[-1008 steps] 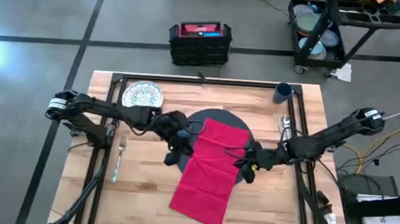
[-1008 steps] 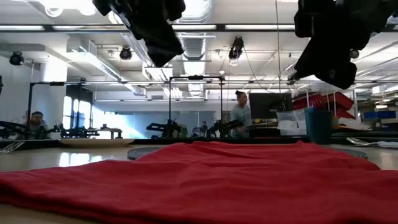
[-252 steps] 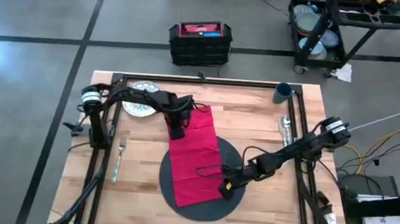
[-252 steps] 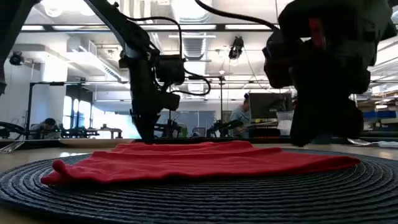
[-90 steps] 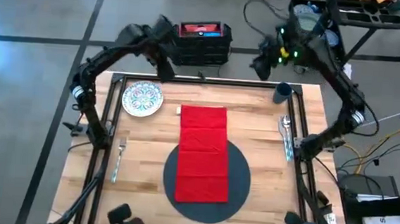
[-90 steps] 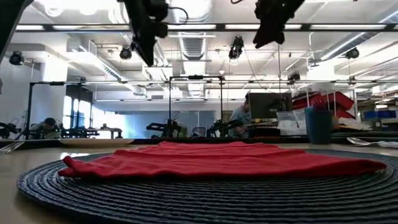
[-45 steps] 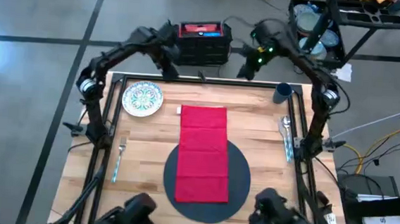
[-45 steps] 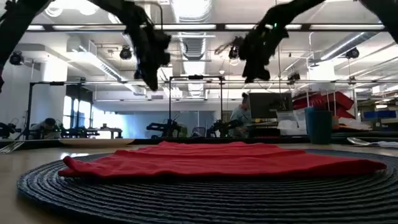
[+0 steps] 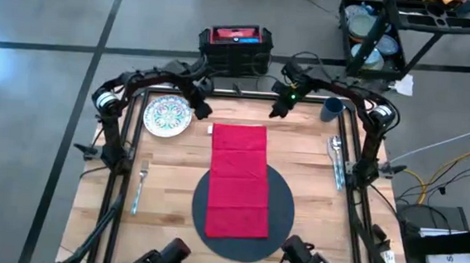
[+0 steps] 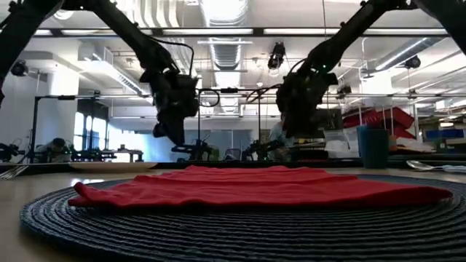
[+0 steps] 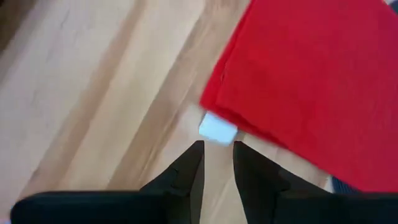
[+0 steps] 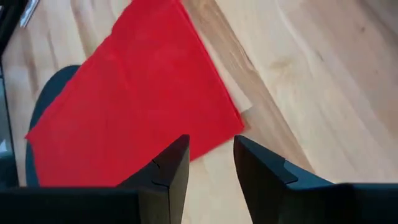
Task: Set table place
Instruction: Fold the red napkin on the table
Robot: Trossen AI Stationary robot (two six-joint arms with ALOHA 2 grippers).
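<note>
A folded red napkin (image 9: 237, 180) lies lengthwise down the middle of the wooden desk (image 9: 309, 145), its near half on the round dark grey mat (image 9: 282, 211). Both arms hang above the far edge: the left gripper (image 9: 200, 110) beside the patterned plate (image 9: 167, 114), jaws slightly parted and empty; the right gripper (image 9: 276, 109) near the napkin's far end, jaws parted and empty. A fork (image 9: 140, 185) lies at the left, spoon and knife (image 9: 335, 159) at the right, and the blue cup (image 9: 332, 108) in the far right corner.

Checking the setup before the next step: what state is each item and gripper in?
Napkin: folded, flat, half on mat.
Mat: flat on table.
Plate: empty, off mat.
Fork: lying off mat.
Cup: upright, far corner.
Left gripper: slightly open, empty.
Right gripper: open, empty.
</note>
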